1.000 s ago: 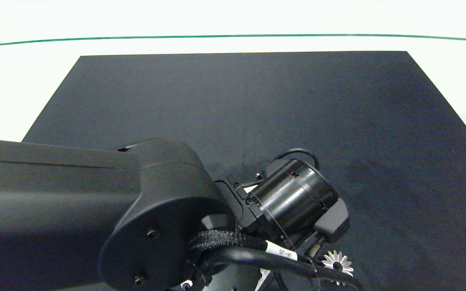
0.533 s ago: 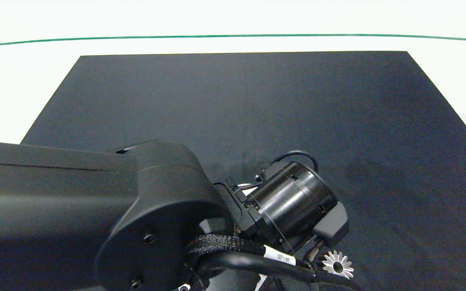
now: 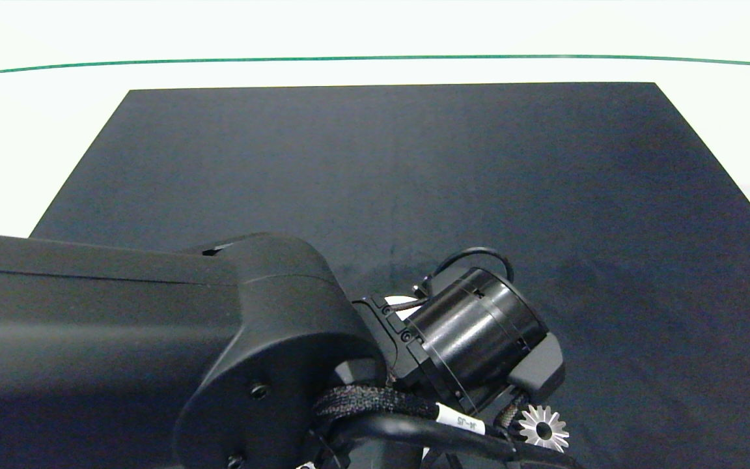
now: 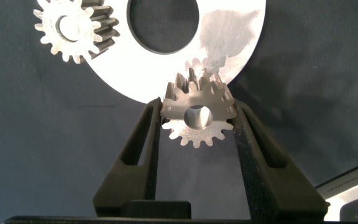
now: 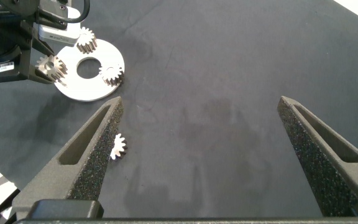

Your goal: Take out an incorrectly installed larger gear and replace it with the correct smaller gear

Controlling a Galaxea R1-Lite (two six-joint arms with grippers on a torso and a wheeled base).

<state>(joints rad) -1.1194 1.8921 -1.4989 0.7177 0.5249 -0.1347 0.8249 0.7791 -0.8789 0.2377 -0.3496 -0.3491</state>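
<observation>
In the left wrist view my left gripper (image 4: 197, 111) is shut on the smaller gear (image 4: 197, 118), a pale gear with short stubby teeth and a round hole. It holds that gear at the rim of a round white plate (image 4: 229, 37). The larger gear (image 3: 543, 428), shiny and star-like, lies flat on the black mat just right of my left wrist, apart from the plate (image 5: 73, 87). It also shows as the larger gear (image 5: 118, 147) in the right wrist view. My right gripper (image 5: 201, 102) hangs open above bare mat, with nothing between its fingers.
A grey gear (image 4: 73, 28) sits on the plate beside its large central hole. Two grey gears (image 5: 87, 40) (image 5: 112, 74) stand on the plate in the right wrist view. The left arm (image 3: 153, 352) covers the mat's near left part. The black mat (image 3: 414, 169) lies on a white table.
My left arm and wrist have shifted slightly toward the mat's near edge. The larger gear has stayed where it lies.
</observation>
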